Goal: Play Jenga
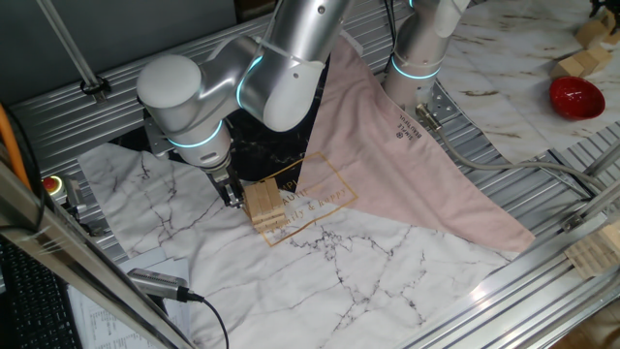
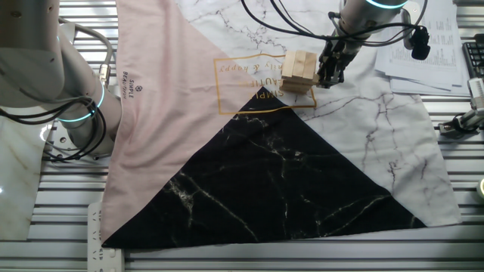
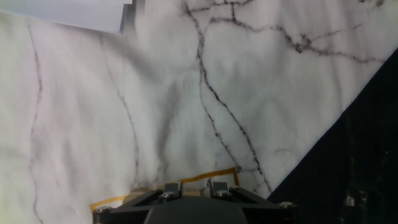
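Black marbled cloth is seen at the lower frame of the other fixed view; beyond it, at upper centre, the small tan wooden Jenga tower stands upright on the cloth, just left of the jaws, whose spacing cannot be told.

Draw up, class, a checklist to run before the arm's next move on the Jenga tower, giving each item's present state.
1. Jenga tower upright on the cloth: ok.
2. gripper beside the tower, at its side: ok.
3. Contact between fingers and tower: cannot tell; both fixed views show them very close.
4. Jaws open or shut: cannot tell.
5. Tower in hand view: not ok; only a sliver shows at the lower edge.
6. Cable clear of the tower: ok.
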Controlling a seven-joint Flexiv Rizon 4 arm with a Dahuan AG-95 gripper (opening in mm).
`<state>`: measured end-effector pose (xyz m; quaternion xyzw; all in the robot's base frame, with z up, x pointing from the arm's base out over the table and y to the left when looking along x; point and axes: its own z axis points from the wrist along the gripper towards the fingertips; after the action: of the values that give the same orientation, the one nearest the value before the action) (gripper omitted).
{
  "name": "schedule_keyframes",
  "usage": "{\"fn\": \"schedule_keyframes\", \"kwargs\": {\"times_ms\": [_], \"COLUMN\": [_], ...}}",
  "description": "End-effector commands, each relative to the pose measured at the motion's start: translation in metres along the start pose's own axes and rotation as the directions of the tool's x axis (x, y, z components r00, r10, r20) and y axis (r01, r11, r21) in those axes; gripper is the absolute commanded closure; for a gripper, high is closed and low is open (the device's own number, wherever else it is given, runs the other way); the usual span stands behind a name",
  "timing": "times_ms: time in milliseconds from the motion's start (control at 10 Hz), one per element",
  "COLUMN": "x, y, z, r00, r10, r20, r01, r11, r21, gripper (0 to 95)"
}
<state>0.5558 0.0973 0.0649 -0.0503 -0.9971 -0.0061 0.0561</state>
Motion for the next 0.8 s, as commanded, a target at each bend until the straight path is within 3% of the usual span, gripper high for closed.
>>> {"fn": "schedule_keyframes", "kwargs": {"times_ms": [100,800], "x": [-0.0007,-0.0036], "y": [-0.0006,-0.0029], "z": [0.0013,0.0053], "r00": [1.0,1.0], "r10": [0.001,0.005], "r20": [0.001,0.004], "r01": [-0.001,-0.005], "r11": [1.0,1.0], "r21": [0.002,0.01], "gripper": [95.0,95.0]}}
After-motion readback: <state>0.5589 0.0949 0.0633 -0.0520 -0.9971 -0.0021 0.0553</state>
